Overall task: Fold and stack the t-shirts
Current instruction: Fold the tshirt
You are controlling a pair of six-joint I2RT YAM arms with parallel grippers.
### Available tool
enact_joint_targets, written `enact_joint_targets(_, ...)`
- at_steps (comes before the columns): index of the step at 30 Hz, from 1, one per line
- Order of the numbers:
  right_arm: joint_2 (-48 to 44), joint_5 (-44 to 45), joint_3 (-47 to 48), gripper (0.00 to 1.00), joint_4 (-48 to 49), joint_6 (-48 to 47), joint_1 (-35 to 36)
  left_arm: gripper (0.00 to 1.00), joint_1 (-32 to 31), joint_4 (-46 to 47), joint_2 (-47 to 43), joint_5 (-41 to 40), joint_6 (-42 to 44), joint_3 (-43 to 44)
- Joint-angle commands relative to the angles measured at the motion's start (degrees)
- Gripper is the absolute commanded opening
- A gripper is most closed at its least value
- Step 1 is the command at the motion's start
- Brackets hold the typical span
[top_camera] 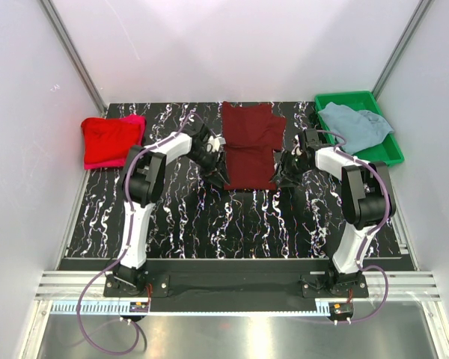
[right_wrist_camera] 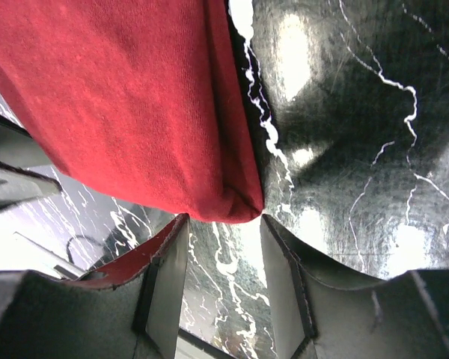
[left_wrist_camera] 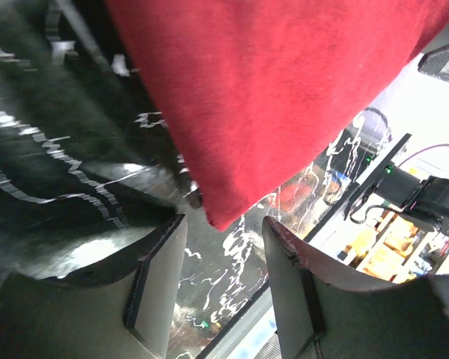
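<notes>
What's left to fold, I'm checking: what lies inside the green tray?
A crumpled grey-blue t-shirt fills most of the green tray. Whether anything lies under it cannot be seen; the cloth covers the tray's floor there.

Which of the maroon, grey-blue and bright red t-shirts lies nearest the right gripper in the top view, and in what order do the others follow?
1. The maroon t-shirt, mid-table, its near right corner just beside the right gripper.
2. The grey-blue t-shirt, in the green tray at the far right.
3. The bright red t-shirt, at the far left.
</notes>
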Motion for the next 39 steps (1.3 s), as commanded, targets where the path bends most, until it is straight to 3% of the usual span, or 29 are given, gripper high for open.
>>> enact_joint_targets(1,-0.8,1.4,-0.7,0.50,3.0,0.5,-0.3,0.52,-1.9,1.0,-0.4,-0.6,-0.4,-0.3)
enact_joint_targets(12,4.6,1.1,-0.7,0.49,3.9,1.6,-0.6,0.52,-2.7,1.6,-0.6,-0.1,-1.0,-1.4)
enact_joint_targets(15,5.4,0.5,-0.9,0.41,4.8,2.0,-0.5,0.51,-2.7,1.7,-0.2,0.0,-1.2,-1.5)
enact_joint_targets(16,5.6,0.3,-0.9,0.31,5.0,2.0,-0.5,0.50,-2.7,1.8,-0.2,0.0,-1.3,-1.5)
enact_joint_targets(23,4.8,0.5,-1.2,0.08,4.3,1.4,-0.5,0.34,-3.4,3.1,1.3,2.0,-2.6,-1.5)
enact_joint_targets(28,3.9,0.5,-2.3,0.04,4.5,1.4,-0.5,0.09,-4.3,4.4,2.0,4.0,-4.1,-2.0)
enact_joint_targets(31,3.6,0.3,-2.8,0.01,4.9,1.4,-0.5,0.00,-4.5,4.8,2.1,4.8,-4.3,-1.9)
enact_joint_targets(39,0.1,-0.9,-1.1,0.00,1.2,-0.8,-1.2,0.00,-2.1,3.2,-3.7,5.9,-3.1,-4.7)
